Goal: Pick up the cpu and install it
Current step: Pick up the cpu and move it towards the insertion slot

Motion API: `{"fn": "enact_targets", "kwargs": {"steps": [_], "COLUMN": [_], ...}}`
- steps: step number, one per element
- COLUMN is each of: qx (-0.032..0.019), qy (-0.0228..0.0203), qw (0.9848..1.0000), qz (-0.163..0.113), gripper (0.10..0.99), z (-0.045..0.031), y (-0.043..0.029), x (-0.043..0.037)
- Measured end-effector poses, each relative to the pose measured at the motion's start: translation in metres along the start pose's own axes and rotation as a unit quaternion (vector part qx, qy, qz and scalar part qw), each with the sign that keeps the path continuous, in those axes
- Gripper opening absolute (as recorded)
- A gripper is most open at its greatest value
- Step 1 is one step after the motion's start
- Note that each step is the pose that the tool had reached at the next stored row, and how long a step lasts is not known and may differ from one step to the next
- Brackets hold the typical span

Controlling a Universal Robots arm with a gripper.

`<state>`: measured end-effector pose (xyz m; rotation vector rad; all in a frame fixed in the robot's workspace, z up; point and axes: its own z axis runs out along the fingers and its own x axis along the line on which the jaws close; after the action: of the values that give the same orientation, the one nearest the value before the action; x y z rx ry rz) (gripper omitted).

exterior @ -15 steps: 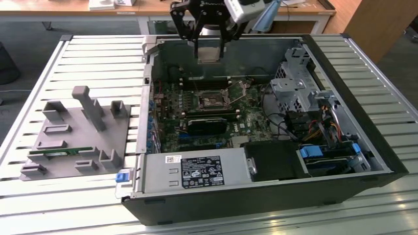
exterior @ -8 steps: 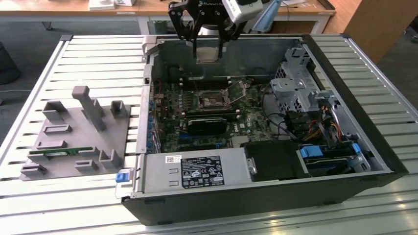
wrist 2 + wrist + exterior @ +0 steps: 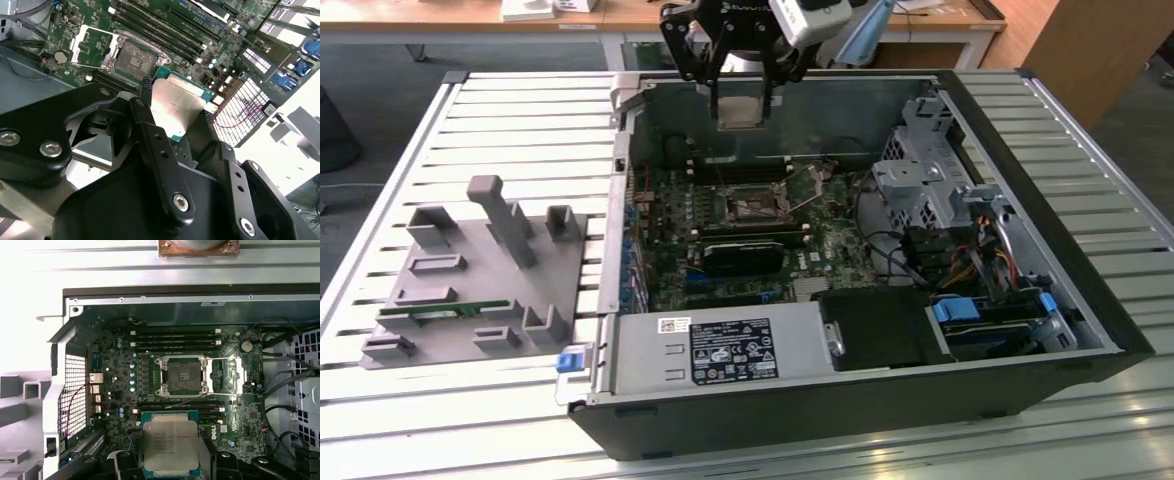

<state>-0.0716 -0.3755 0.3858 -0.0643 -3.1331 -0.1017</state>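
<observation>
Looks like the carry stage: picked up, not yet seated. Tool (image 3: pixel 744 98) clamped on two opposite edges of the cpu (image 3: pixel 743 112), raised over the motherboard inside the open computer case (image 3: pixel 1067 330). In the second wrist view, held flat between the black fingers (image 3: pixel 145 92), with nothing else touching.

Below the tool and well apart from it, the socket (image 3: pixel 181 376) on the green motherboard (image 3: pixel 115 385). Appears uncovered, with its metal load plate (image 3: pixel 232 375) swung aside just next to it.

Judging from that, calls for a small shift over the board until directly above the socket. Then squaring of the edges with the frame, a level attitude and a slow, light descent. Probably little room for tilt or twist, and corner orientation not readable here.

Flat and square, with a shiny silver lid carrying faint print. Thin teal-green rim around the lid in both wrist views (image 3: pixel 177 102). No visible damage.
</observation>
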Motion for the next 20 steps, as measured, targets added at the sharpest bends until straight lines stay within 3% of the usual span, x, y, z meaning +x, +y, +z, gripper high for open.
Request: {"fn": "enact_targets", "kwargs": {"steps": [20], "qx": [0.0000], "qy": [0.0000], "qw": [1.0000], "qz": [0.000], "gripper": [0.533], "z": [0.0000], "y": [-0.0003], "x": [0.0083]}}
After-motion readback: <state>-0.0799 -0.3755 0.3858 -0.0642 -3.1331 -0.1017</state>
